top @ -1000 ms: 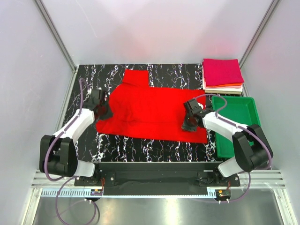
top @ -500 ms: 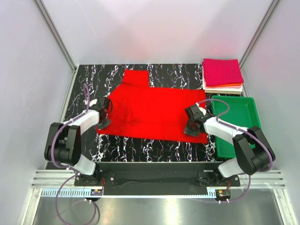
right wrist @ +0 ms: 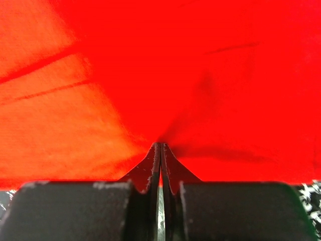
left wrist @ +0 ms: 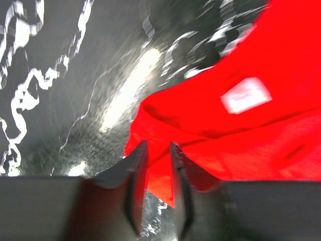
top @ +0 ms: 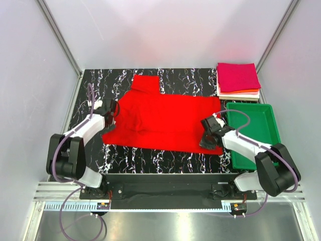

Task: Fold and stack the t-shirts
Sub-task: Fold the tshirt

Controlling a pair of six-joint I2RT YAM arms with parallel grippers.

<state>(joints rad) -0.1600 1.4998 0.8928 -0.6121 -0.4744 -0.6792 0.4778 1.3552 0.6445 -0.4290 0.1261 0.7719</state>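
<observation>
Red t-shirt (top: 165, 118): soft, matt cloth, lightly creased. It lies on a table (top: 150, 160) whose black top, veined white like marble, is smooth and glossy enough to mirror the lamps. The folded shirts (top: 238, 78) in the far corner show the same dull cloth. The green tray (top: 261, 131) is smooth plastic with a slight sheen. The left arm (top: 83, 133) and right arm (top: 246, 143) wear glossy white shells over black joints. The right gripper (right wrist: 160, 146) is matt black, flecked pale along its edges. A ribbed metal rail (top: 44, 193) shines dully.
</observation>
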